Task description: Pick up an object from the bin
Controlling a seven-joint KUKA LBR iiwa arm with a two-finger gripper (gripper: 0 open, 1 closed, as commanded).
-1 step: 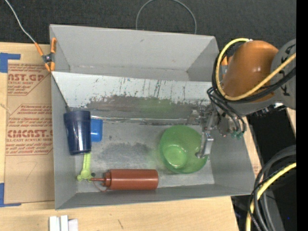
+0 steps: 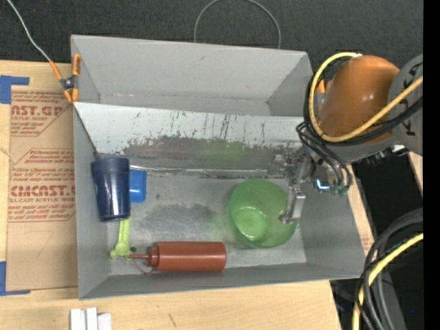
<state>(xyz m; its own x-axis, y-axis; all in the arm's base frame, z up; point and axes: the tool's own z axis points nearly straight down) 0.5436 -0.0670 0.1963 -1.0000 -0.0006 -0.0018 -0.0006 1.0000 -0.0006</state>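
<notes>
The gripper is low in the grey metal bin, at the right rim of a translucent green cup that lies right of centre on the bin floor with its mouth facing up towards the camera. The tip touches, or comes very near, that rim. Whether it is spread apart, drawn together or clamped on the rim cannot be told from this angle, so no grasp can be claimed. The cup rests on the floor and looks unlifted.

Judging by this, the task is at the approach-and-grasp stage: the arm, with its orange cover above the bin's right wall, is down at one thing, but closing firmly and lifting clear are not yet shown done.

The other things lie well apart from the gripper: a dark blue cup on its side at the left wall, a lighter blue piece just beside it, a red-brown bottle lying along the near wall, and a yellow-green stick at the bottle's nozzle end.
</notes>
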